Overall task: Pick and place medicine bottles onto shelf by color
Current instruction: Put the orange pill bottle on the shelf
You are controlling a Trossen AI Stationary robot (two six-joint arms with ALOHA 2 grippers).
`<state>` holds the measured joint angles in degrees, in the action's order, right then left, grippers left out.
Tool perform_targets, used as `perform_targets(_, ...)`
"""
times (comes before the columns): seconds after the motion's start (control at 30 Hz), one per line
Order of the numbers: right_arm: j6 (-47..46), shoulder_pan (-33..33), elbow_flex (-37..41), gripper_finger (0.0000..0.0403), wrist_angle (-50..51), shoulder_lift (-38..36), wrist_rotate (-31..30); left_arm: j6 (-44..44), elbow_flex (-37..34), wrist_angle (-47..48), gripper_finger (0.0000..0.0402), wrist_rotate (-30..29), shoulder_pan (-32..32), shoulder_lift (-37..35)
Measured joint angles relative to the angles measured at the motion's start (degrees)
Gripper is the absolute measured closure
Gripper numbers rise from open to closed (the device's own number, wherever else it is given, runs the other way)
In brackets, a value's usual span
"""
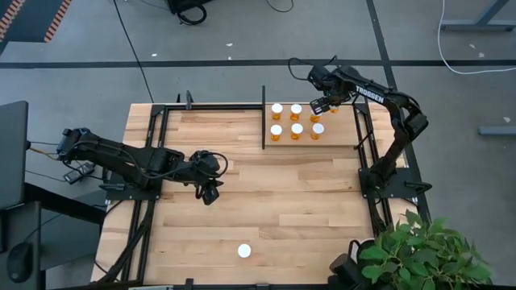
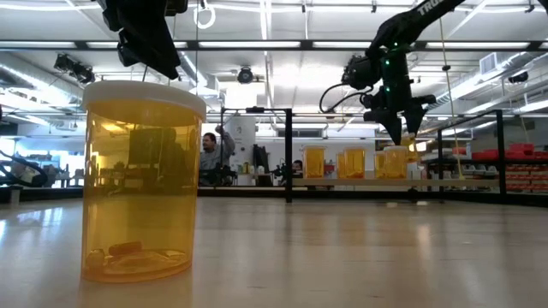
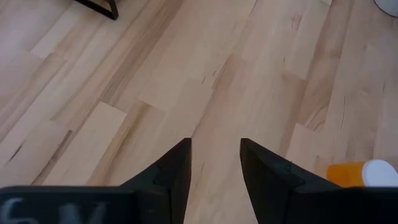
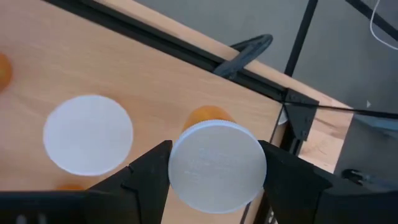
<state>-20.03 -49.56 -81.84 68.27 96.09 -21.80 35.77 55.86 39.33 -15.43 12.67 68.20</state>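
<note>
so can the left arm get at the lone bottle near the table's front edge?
Probably yes. The left pincer hangs empty and open over bare tabletop, and nothing stands between it and the lone bottle. The right pincer is busy at the shelf.

Shelf [image 1: 339, 137] – seven bottles [image 1: 297, 129]; tabletop [image 1: 306, 201] – one bottle [image 1: 244, 251].

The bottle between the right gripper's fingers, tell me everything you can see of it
The bottle is a small translucent orange cylinder, plastic by its look, with a round white cap. It stands upright at the shelf's far right corner, beside six others in two rows. The right gripper has a dark finger against each side of the cap. Whether its base touches the shelf cannot be told.
</note>
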Motion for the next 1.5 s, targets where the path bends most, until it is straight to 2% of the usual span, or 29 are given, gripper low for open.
perform_targets(0.23, 0.69, -0.31, 0.00, 0.0170, -0.32, 0.00, -0.09, -0.01, 0.00, 0.02, 0.0263, 0.01, 0.00, 0.00)
perform_targets(0.57, 13.45, -0.31, 1.20, 0.0170, 1.43, 0.02, 0.26, -0.18, 0.00, 0.02, 0.0255, 0.01, 0.00, 0.00)
perform_targets(0.67, 15.45, -0.31, 3.49, 0.0170, 0.79, 0.02, 2.79, -0.19, 0.00, 0.03, 0.0253, 0.01, 0.00, 0.00)
perform_targets(0.87, 15.57, -0.52, 7.91, 0.0170, -1.57, -0.74, 3.62, 1.98, 0.00, 0.04, 0.0257, 0.03, 0.00, 0.00)
perform_targets(1.3, 12.74, -6.42, 17.68, 0.0170, -11.45, -11.08, 9.04, 2.38, 0.00, 0.04, 0.0252, 0.04, 0.09, 0.00)
perform_targets(1.5, 12.50, -6.51, 18.29, 0.0170, -13.97, -11.61, 10.22, 2.58, 0.00, 0.04, 0.0253, 0.04, 0.07, 0.00)
